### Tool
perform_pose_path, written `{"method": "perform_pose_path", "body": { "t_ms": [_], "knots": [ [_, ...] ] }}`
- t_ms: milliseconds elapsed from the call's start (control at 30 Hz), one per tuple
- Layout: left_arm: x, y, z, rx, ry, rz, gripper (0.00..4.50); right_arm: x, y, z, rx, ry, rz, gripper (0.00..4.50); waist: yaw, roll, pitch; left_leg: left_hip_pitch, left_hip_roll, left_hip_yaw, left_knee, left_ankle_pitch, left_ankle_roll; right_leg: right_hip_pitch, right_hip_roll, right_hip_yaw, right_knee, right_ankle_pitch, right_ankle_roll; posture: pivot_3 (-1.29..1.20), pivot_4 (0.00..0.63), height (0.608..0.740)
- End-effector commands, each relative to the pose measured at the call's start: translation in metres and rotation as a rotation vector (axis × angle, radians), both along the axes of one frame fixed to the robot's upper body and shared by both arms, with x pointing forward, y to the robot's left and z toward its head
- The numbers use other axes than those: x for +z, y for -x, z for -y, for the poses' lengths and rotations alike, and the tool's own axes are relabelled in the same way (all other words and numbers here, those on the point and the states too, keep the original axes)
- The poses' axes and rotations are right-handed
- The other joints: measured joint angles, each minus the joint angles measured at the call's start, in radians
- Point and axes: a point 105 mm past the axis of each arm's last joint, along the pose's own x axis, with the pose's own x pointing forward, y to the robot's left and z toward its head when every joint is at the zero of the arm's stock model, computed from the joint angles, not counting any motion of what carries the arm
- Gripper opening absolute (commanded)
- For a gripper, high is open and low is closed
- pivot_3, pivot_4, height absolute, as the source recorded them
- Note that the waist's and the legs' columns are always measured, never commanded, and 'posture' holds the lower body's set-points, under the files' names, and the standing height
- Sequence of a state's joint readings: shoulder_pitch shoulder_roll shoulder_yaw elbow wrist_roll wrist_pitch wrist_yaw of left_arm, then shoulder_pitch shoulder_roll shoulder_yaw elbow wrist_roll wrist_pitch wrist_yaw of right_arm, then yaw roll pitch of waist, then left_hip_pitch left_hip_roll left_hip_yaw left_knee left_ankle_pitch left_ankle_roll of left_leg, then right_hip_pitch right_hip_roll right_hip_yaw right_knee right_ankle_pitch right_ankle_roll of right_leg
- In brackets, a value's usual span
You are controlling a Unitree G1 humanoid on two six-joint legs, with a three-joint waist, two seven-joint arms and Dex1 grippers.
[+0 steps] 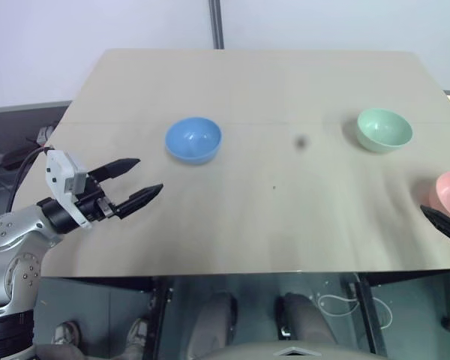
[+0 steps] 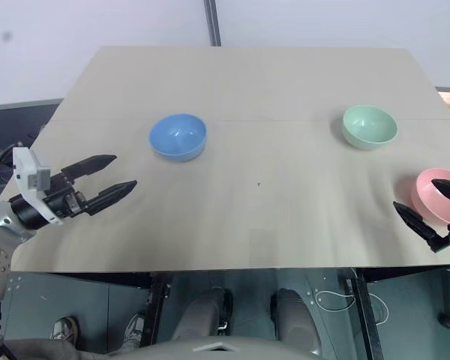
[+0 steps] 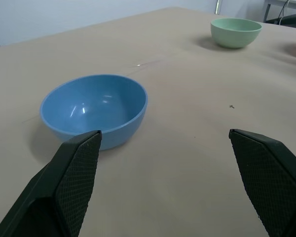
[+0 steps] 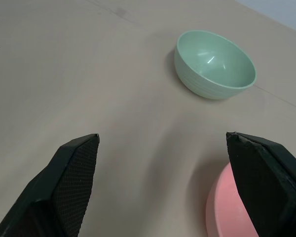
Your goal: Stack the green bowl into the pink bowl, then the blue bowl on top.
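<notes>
**Three bowls apart, both grippers spread and empty**

I've got nothing stacked yet. Green bowl (image 2: 369,126) sits upright on the table (image 2: 247,75) at the far right; pink bowl (image 2: 441,193) is at the right edge, nearer me, close to the green one but not touching. Blue bowl (image 2: 178,136) is well apart on the left side, upright too.

My right gripper (image 2: 433,204) has its fingers spread wide with nothing between them, hovering just beside the pink bowl; in the right wrist view the green bowl lies ahead between the finger lines. My left gripper (image 2: 105,175) is likewise spread and holding nothing, pointing toward the blue bowl from the near left.

Handling guess: all look like smooth thin plastic, so light, stiff, not fragile, but slick and likely to skid or tip if nudged. I'd pinch the green bowl's rim, one finger inside, one outside the wall, on the side nearest the gripper. Gripping across the whole bowl looks risky on a curved, glossy wall.
</notes>
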State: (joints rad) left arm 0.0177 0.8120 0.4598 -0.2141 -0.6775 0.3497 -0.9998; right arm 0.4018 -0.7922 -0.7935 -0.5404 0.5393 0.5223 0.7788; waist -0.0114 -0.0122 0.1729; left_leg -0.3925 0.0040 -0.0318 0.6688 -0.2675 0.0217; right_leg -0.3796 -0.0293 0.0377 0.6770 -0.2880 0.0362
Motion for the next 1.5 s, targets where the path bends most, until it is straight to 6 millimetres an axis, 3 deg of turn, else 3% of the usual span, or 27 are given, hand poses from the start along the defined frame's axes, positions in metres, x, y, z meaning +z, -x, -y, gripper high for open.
{"method": "perform_pose_path", "body": {
  "t_ms": [33,133,300,533,667,800,900,1000,1033,1133,1167,1267,1333,1500],
  "knots": [
    [0.014,0.000,0.006,-0.039,0.015,0.038,4.36,0.010,-0.003,-0.003,-0.001,0.049,0.045,4.48,0.000,0.000,0.000,0.000,0.000,0.000,0.000,0.000,0.000,0.000,0.000,0.000,0.000,0.000,0.000,0.00,0.150,0.740],
    [0.023,-0.003,0.025,-0.126,0.053,0.069,4.36,0.003,-0.012,-0.004,-0.027,0.101,0.048,4.48,0.002,-0.001,0.000,0.000,0.000,0.000,0.001,0.000,0.000,0.000,0.000,0.000,0.000,0.000,0.000,0.00,0.150,0.740],
    [0.023,-0.002,0.033,-0.173,0.063,0.068,4.36,-0.007,-0.018,-0.003,-0.056,0.096,0.014,4.48,-0.001,0.000,0.000,-0.001,0.000,0.000,0.000,0.000,0.000,-0.001,0.000,0.000,0.000,0.000,0.000,0.00,0.150,0.740],
    [0.026,0.020,0.076,-0.443,0.054,0.093,4.36,-0.027,-0.041,0.019,-0.241,0.125,-0.054,4.48,0.000,-0.001,0.000,-0.002,-0.001,0.001,0.001,0.000,0.000,-0.001,0.000,0.000,0.001,0.000,0.000,0.00,0.150,0.740],
    [0.037,0.033,0.103,-0.605,0.076,0.130,4.36,-0.048,-0.049,0.038,-0.320,0.148,-0.120,4.48,0.004,-0.001,0.000,-0.002,-0.001,-0.001,0.001,0.000,0.000,-0.001,0.000,-0.001,0.001,0.000,0.000,0.00,0.150,0.740],
    [0.045,0.037,0.113,-0.661,0.083,0.149,4.36,-0.059,-0.056,0.056,-0.375,0.119,-0.180,4.48,-0.002,0.000,0.000,-0.002,-0.001,0.001,0.001,0.000,0.000,-0.002,0.000,0.000,0.001,0.000,0.000,0.00,0.150,0.740],
    [0.046,0.036,0.115,-0.660,0.100,0.144,4.50,-0.063,-0.059,0.064,-0.381,0.111,-0.199,3.75,-0.003,0.000,0.000,-0.001,-0.001,0.001,0.001,0.000,0.000,-0.002,0.001,0.002,0.001,0.000,0.000,0.00,0.150,0.740],
    [0.045,0.035,0.115,-0.651,0.111,0.138,4.50,-0.061,-0.062,0.065,-0.370,0.118,-0.188,2.41,-0.003,0.000,0.000,-0.001,-0.001,0.001,0.001,0.000,0.000,-0.002,0.002,0.001,0.001,0.000,0.000,0.00,0.150,0.740],
    [0.044,0.034,0.114,-0.643,0.115,0.135,4.50,-0.059,-0.063,0.064,-0.363,0.125,-0.179,1.73,-0.003,0.000,0.000,-0.001,-0.001,0.001,0.001,0.000,0.000,-0.002,0.002,0.001,0.001,0.000,0.000,0.00,0.150,0.740],
    [0.042,0.030,0.112,-0.616,0.138,0.130,4.50,-0.055,-0.066,0.060,-0.344,0.140,-0.160,0.60,-0.002,0.000,0.000,-0.001,-0.001,0.001,0.001,0.000,0.000,-0.002,0.002,0.002,0.001,0.000,0.000,0.00,0.150,0.740],
    [0.042,0.029,0.111,-0.603,0.154,0.128,4.50,-0.052,-0.068,0.057,-0.325,0.155,-0.143,0.09,-0.002,0.000,0.000,-0.001,-0.001,0.001,0.001,0.000,0.000,-0.002,0.002,0.002,0.001,0.000,0.000,0.00,0.150,0.740],
    [0.043,0.024,0.108,-0.542,0.196,0.125,4.50,-0.042,-0.072,0.034,-0.200,0.121,-0.080,0.04,-0.003,0.001,0.000,-0.002,-0.001,0.001,0.001,0.000,0.000,-0.002,0.002,0.002,0.001,0.000,0.000,0.00,0.150,0.740],
    [0.040,0.018,0.101,-0.477,0.203,0.128,4.50,-0.034,-0.073,0.000,-0.057,0.049,-0.046,0.04,-0.004,0.000,0.000,-0.002,0.000,0.001,0.001,0.000,0.000,-0.002,0.002,0.002,0.001,0.000,0.000,0.00,0.150,0.740],
    [0.017,-0.006,0.072,-0.222,0.154,0.132,4.50,-0.025,-0.064,-0.117,0.311,-0.067,0.018,0.04,-0.007,0.001,0.000,0.000,0.002,0.000,0.001,0.000,0.000,-0.002,0.004,0.001,0.002,0.000,0.000,0.00,0.150,0.740]
  ]
}}
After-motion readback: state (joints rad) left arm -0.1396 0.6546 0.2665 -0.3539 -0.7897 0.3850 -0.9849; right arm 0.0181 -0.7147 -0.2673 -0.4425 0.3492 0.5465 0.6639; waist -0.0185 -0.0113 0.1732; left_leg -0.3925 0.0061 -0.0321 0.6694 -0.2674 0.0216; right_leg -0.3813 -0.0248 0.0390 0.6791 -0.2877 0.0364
